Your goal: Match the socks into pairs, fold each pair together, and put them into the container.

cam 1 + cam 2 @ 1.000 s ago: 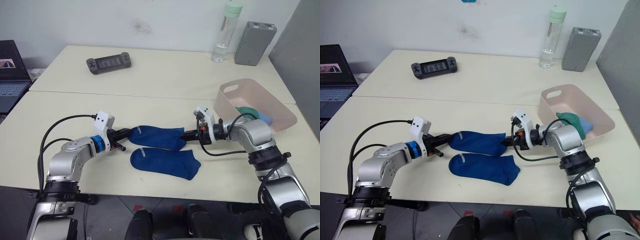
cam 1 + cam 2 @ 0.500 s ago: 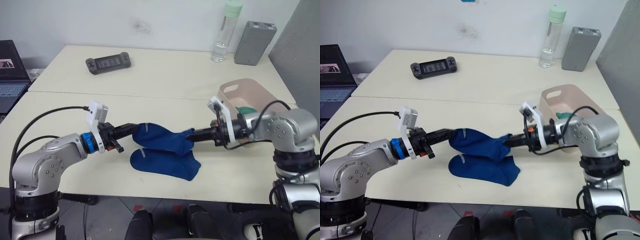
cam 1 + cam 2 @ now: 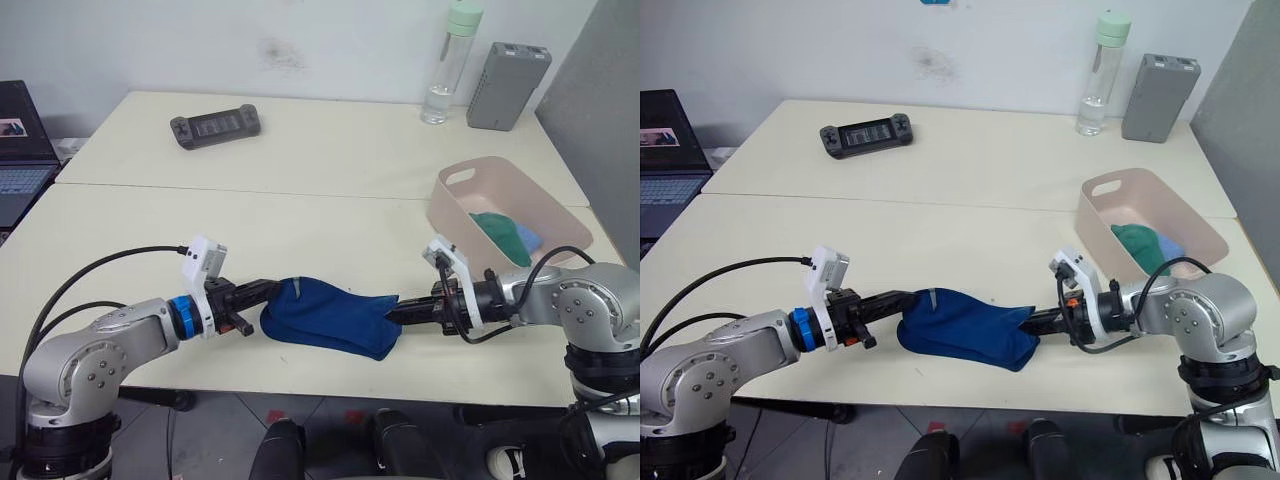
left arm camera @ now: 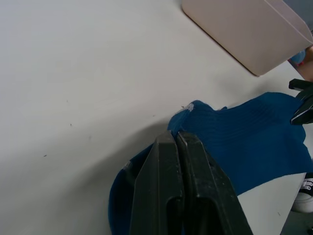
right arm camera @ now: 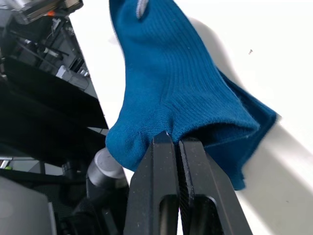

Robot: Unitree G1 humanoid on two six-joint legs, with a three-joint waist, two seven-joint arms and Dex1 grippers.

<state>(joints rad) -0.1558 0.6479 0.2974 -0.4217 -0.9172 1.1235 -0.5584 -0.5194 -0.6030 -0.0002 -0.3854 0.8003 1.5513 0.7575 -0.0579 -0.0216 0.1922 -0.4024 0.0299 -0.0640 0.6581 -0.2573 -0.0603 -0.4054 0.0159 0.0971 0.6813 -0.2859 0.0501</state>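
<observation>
Knit fabric, dark royal blue: both socks (image 3: 330,317) are soft, light, floppy, no stiffness, so they sag between grips and only hold shape when pinned at the ends; best holds are the cuff and toe edges, which is where they're held. They sit near the front edge of the table (image 3: 300,215), top sock held above the lower one. Left gripper (image 3: 262,291) has its fingers pressed together on one end of the top sock, right gripper (image 3: 396,312) likewise pinches the opposite end; both wrist views show the fingers clamped on fabric. Versus a second ago: the top sock lay behind the other, side by side; it got lifted half a second back and is now carried forward and held above its mate, roughly aligned. Farther right, the pink container (image 3: 455,210) holds a green pair (image 3: 497,229) and a bit of light blue (image 3: 528,238).
</observation>
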